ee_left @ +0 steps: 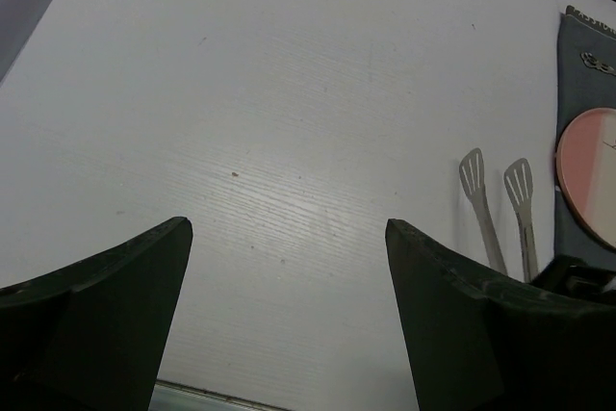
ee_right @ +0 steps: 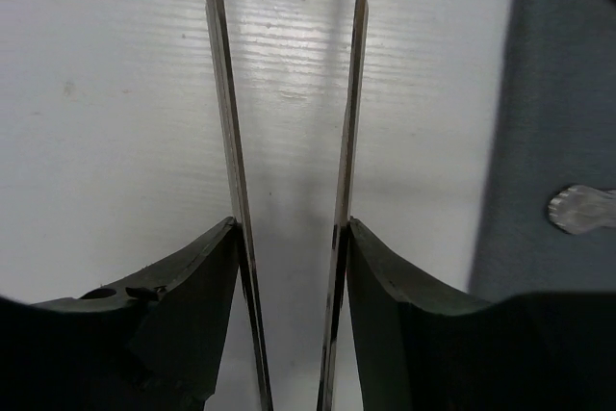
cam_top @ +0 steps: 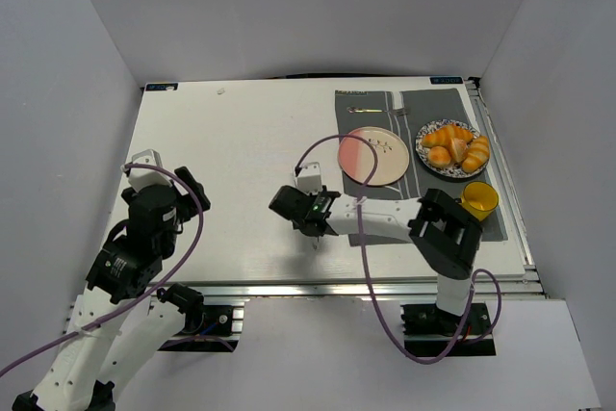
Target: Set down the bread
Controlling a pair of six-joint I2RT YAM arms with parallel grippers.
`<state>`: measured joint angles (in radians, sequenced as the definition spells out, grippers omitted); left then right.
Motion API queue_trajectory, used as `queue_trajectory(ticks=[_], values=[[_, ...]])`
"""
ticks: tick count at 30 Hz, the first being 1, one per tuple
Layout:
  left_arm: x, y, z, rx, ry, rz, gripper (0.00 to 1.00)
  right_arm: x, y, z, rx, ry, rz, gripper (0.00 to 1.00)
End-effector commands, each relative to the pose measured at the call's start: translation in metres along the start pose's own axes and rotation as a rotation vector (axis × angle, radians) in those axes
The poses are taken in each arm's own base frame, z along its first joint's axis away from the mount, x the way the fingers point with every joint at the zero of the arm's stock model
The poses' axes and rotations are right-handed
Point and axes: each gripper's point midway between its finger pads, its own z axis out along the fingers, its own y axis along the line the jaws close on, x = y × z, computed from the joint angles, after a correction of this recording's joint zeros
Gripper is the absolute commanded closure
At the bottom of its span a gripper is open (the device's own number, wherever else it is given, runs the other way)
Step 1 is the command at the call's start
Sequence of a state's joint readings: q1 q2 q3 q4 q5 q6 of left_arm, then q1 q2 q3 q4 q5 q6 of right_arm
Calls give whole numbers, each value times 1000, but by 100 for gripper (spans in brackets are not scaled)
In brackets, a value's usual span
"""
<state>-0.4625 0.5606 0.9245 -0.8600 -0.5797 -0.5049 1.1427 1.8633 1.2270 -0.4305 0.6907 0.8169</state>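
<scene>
Top cam high behind arms, sees whole table (cam_top: 241, 141); L wrist high, faces tongs (ee_left: 478, 201); R wrist close-up, same tongs

Small glossy golden-orange bun (cam_top: 440, 156), lying among croissants (cam_top: 470, 151) on the speckled plate (cam_top: 450, 175), table's far right.

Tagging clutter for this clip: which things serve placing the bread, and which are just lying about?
In the job: bread on the speckled plate; tongs in the right jaws; probably the pink plate.
Lying about: yellow cup; cutlery on the grey mat; croissants beside the bread.
</scene>
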Motion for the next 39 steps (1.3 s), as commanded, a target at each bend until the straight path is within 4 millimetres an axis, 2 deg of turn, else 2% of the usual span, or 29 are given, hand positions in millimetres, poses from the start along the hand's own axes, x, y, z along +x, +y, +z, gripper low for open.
queue_trajectory(ticks=[1, 3, 6, 9, 11, 15, 17, 18, 20, 23, 25, 26, 28, 31, 36, 38, 39], values=[[-7, -4, 0, 9, -13, 4, 7, -68, -12, -69, -40, -85, 19, 47], [-8, -6, 0, 17, -14, 1, 7, -87, -22, -96, -54, -103, 12, 46], [-8, -9, 1, 27, -12, -1, 7, -98, -36, -119, -57, -112, 7, 46], [-11, -11, 0, 35, -16, -4, 7, -111, -59, -152, -79, -124, 45, 45], [-13, -11, 0, 36, -19, 0, 7, -114, -71, -165, -85, -118, 84, 44], [-16, -12, -1, 38, -25, -1, 7, -137, -112, -197, -110, -169, 222, 43], [-16, -13, -2, 47, -25, -4, 7, -143, -124, -204, -118, -178, 256, 43], [-17, -14, -2, 51, -26, -8, 7, -148, -138, -207, -98, -183, 282, 43], [-17, -16, -3, 61, -26, -12, 7, -155, -159, -205, -42, -182, 317, 42], [-16, -18, -2, 70, -22, -14, 7, -150, -189, -199, 61, -130, 321, 42], [-16, -19, -3, 76, -17, -12, 7, -150, -198, -196, 69, -110, 324, 42], [-16, -19, -4, 76, -14, -11, 7, -153, -212, -192, 97, -107, 322, 42], [-16, -19, -4, 76, -14, -11, 7, -156, -223, -190, 106, -95, 325, 42], [-17, -18, -5, 76, -15, -7, 7, -161, -260, -181, 171, -68, 346, 41], [-17, -18, -5, 76, -12, -2, 7, -157, -298, -168, 222, -9, 339, 40], [-17, -18, -5, 76, -12, 0, 7, -154, -304, -163, 221, 11, 334, 40], [-17, -18, -5, 76, -12, -2, 7, -151, -314, -160, 241, 28, 326, 39]])
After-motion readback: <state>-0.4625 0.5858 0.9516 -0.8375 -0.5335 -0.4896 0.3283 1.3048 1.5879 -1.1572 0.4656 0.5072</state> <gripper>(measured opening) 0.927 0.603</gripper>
